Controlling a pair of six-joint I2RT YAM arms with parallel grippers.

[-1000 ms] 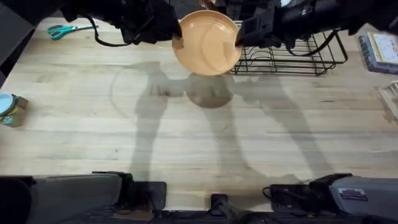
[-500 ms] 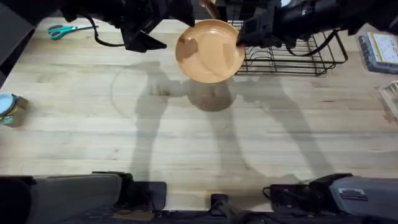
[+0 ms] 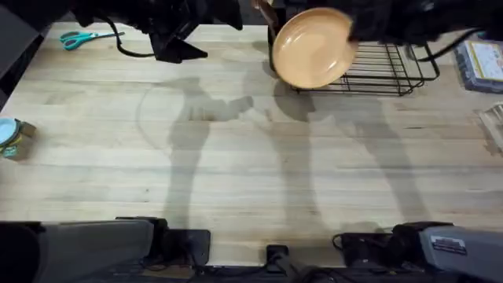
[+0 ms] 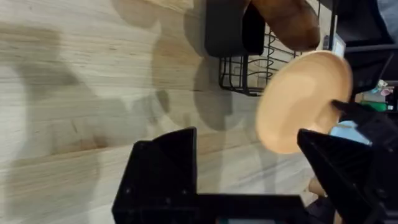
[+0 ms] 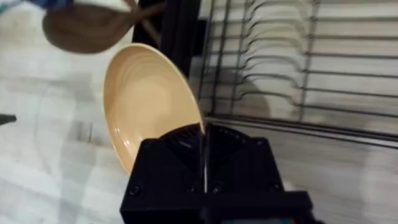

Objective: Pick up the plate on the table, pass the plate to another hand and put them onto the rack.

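Note:
The orange-tan plate hangs tilted in the air over the near left end of the black wire rack. My right gripper is shut on its right rim. In the right wrist view the fingers pinch the plate at its edge, with the rack just behind. My left gripper is open and holds nothing, off to the plate's left over the table. In the left wrist view the open fingers frame the plate farther off.
Teal scissors lie at the far left corner. A small jar stands at the left edge. A blue box sits right of the rack. A dark utensil cup with a brown wooden utensil stands at the rack's left end.
The left gripper let go of the plate and stayed where it was. The right gripper carried the plate to the right and up, toward the rack.

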